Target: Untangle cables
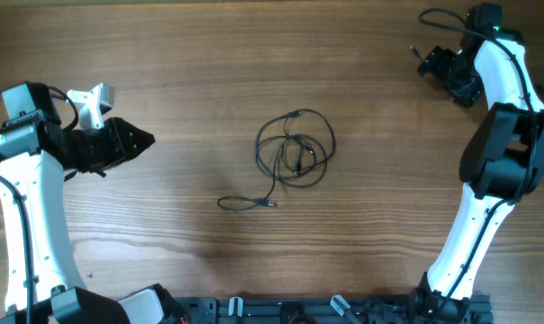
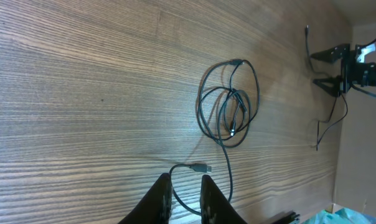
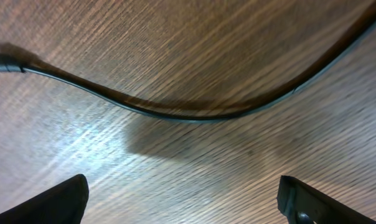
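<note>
The cables (image 1: 294, 148) lie as a small coiled bundle of thin dark wires at the table's middle, and they also show in the left wrist view (image 2: 228, 102). One loose tail runs forward-left and ends in a plug (image 1: 270, 204) (image 2: 200, 168). My left gripper (image 1: 149, 139) hangs well left of the bundle, pointing toward it, with its fingers (image 2: 185, 180) nearly together and empty. My right gripper (image 1: 431, 61) is at the far right corner, open wide (image 3: 185, 186), and low over a separate thin black strand (image 3: 194, 116) lying on the wood. Nothing is between its fingers.
The wooden table (image 1: 209, 72) shows in all the views. A black rail (image 1: 326, 310) runs along the front edge. The right arm's base stands at the front right (image 1: 452, 270) and the left arm's white link at the left (image 1: 38, 216).
</note>
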`<action>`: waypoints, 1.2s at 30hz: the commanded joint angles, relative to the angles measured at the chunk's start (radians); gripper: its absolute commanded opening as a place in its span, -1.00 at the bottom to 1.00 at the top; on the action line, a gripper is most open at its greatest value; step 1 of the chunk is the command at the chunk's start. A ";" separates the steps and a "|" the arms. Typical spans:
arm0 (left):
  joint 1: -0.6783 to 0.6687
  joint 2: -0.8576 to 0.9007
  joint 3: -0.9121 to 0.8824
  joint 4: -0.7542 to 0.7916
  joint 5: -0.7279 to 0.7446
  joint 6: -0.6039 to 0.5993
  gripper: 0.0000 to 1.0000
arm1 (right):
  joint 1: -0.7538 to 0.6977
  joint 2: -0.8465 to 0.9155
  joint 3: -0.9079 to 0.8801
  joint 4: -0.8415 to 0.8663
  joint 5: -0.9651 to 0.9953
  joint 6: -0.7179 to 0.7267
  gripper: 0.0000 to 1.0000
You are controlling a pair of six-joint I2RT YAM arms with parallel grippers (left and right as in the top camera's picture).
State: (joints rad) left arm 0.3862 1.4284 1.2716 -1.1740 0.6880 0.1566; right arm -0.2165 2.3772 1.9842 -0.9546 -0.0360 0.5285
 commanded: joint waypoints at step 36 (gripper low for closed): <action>-0.013 -0.017 0.005 -0.005 0.047 0.016 -0.65 | -0.005 0.134 0.003 0.087 0.329 0.422 -0.91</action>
State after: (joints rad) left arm 0.3859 1.4284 1.2716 -1.1786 0.7094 0.1566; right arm -0.2085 2.4306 1.9972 -0.8700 0.1432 1.1320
